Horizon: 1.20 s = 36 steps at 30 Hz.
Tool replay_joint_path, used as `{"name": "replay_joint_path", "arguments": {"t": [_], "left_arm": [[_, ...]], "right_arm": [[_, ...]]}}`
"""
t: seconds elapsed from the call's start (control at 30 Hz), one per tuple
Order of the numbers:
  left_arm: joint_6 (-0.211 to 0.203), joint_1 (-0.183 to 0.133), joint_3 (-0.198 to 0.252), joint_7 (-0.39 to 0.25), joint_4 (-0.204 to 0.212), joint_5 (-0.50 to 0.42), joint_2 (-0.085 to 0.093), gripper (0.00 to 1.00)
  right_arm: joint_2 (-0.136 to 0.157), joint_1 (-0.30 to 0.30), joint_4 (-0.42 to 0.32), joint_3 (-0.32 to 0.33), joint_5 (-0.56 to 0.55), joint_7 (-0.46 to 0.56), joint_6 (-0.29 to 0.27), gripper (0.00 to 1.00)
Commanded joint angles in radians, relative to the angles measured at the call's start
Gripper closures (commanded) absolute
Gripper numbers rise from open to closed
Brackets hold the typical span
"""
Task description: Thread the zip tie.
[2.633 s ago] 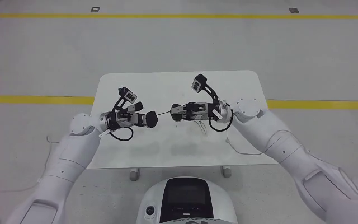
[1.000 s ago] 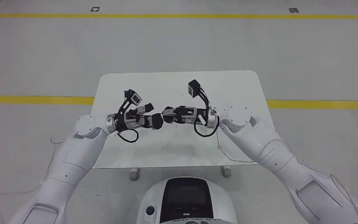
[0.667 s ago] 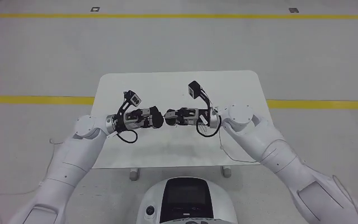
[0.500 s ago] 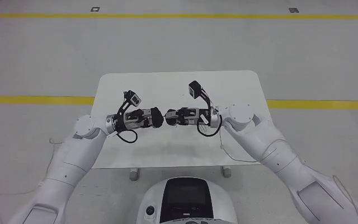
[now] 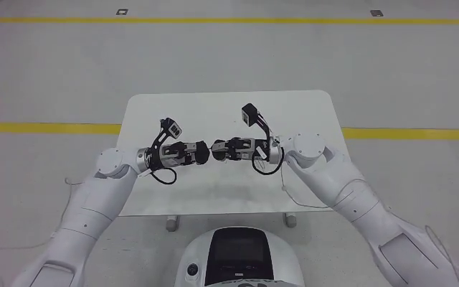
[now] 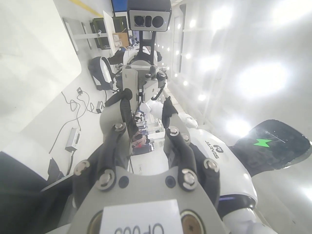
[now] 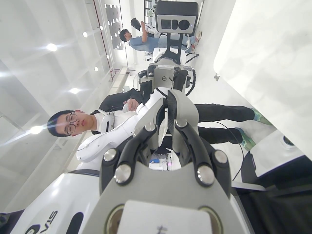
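Well, both arms hang over the middle of the white table [image 5: 301, 115]. The left pincer [image 5: 201, 151] and right pincer [image 5: 218, 150] point straight at each other, tips just apart. A faint thin line seems to bridge that small gap, which I take for the zip tie [image 5: 210, 149]; it is too fine to be sure.

The left pincer's fingers [image 6: 168, 113] stand apart, with nothing I can see in the gap. The right pincer's pads [image 7: 171, 108] are drawn in to a narrow slit; whether the tie sits in it I cannot tell.

For room, the table's short edges lie well behind each wrist. The long edges run well off to either side of the meeting tips, about evenly. A wrist camera [image 5: 249, 111] on a stalk sticks out sideways behind the right pincer.
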Motion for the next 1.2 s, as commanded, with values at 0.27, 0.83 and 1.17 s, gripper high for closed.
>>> {"name": "replay_joint_path", "arguments": {"t": [0.27,0.83,1.17], "left_arm": [[0.0,-0.004,0.004,-0.004,0.007,-0.001,-0.001,0.83],[0.003,-0.014,0.011,-0.016,0.022,-0.008,-0.004,1.0],[0.005,-0.016,0.006,-0.026,0.032,-0.01,-0.003,1.0]], "right_arm": [[-0.009,-0.004,0.005,0.007,-0.011,0.015,0.016,1.0],[-0.02,-0.01,0.015,0.037,-0.022,0.028,0.017,0.0],[-0.015,-0.029,0.006,0.078,-0.017,0.035,0.015,0.0]]}}
